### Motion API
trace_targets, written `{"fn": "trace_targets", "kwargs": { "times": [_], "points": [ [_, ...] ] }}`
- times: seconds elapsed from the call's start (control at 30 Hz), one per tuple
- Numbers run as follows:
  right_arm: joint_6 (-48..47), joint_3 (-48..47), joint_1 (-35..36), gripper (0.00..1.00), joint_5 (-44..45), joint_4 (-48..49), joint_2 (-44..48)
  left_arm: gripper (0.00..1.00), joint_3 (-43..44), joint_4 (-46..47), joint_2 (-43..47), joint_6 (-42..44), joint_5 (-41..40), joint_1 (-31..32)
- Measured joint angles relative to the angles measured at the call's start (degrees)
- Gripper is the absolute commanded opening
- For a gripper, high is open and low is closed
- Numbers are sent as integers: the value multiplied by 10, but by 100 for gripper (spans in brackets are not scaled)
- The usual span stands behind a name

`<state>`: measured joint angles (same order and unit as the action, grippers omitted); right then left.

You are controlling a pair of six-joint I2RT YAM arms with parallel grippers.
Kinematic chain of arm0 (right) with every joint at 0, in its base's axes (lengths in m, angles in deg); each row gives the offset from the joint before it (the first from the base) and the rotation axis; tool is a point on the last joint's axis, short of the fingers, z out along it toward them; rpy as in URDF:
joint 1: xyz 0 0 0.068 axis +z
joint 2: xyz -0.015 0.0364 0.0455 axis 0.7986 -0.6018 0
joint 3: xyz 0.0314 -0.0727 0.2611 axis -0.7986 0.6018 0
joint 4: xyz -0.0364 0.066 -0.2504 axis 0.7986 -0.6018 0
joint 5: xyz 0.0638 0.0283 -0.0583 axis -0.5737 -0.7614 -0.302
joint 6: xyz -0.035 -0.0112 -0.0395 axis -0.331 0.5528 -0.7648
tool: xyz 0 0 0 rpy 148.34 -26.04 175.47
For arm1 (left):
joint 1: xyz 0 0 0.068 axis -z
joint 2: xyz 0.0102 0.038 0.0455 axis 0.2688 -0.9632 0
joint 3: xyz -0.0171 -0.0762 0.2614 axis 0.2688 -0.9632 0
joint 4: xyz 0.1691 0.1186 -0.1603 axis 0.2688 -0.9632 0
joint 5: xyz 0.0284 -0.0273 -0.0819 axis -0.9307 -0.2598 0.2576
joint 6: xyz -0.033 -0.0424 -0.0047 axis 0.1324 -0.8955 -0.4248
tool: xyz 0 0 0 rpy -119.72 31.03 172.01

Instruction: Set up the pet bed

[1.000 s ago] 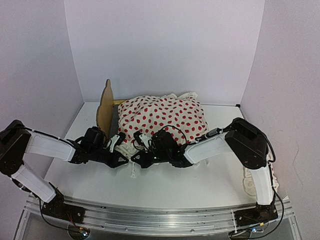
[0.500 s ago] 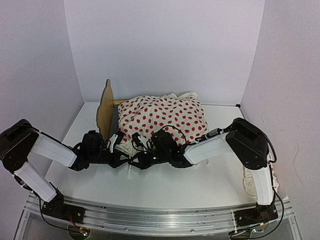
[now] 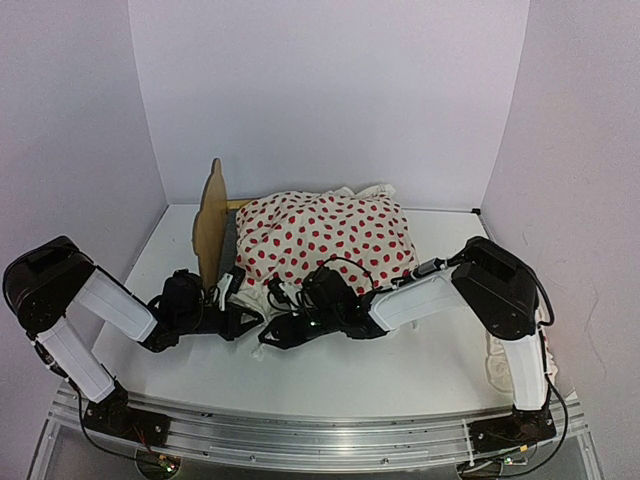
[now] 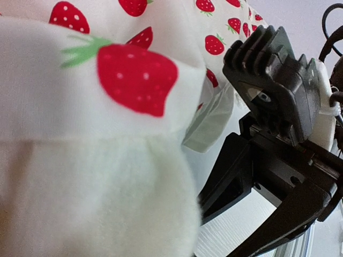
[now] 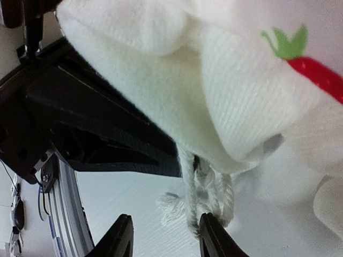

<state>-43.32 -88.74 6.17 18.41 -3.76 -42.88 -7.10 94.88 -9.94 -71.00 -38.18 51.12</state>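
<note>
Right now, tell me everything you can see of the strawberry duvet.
The duvet is soft white fabric printed with red strawberries with green leaves, and its border is plain and ruffled. It lies in a rumpled mound over the pet bed, against the upright wooden headboard. Its near edge droops to the table, and a white tasselled cord hangs from it. The left tool sits at that edge, and the open right tool is just below the cord.
</note>
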Motion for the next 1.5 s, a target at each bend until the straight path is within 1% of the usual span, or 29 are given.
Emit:
{"fn": "trace_targets", "kwargs": {
  "times": [0.13,0.2,0.27,0.33,0.43,0.47,0.53,0.7,0.83,1.1,1.5],
  "points": [
    [-20,11,0,54,0,-44,29,0,-4,12,-3,3,-6,1],
    [-28,22,0,55,0,-66,51,0,-4,16,-3,3,-14,1],
    [-36,30,-4,54,0,-83,69,0,-5,18,-3,4,-21,0],
    [-38,34,-7,47,1,-92,80,0,-7,20,-3,6,-27,0],
    [-36,34,-15,29,10,-99,82,0,-8,22,-3,9,-33,0],
    [-35,34,-19,25,18,-103,82,0,-8,22,-3,9,-35,0],
    [-32,34,-27,20,39,-106,81,0,-8,22,-3,12,-35,0],
    [-43,5,-37,13,89,-111,55,0,-8,22,-3,15,-39,0],
    [-49,-25,-36,12,104,-106,20,0,-8,22,-3,17,-40,0],
    [-44,-42,-34,13,84,-54,-22,0,-8,22,-5,18,-40,0],
    [-37,-36,-22,15,31,16,-32,0,-8,22,-5,18,-48,0]
  ]
}}
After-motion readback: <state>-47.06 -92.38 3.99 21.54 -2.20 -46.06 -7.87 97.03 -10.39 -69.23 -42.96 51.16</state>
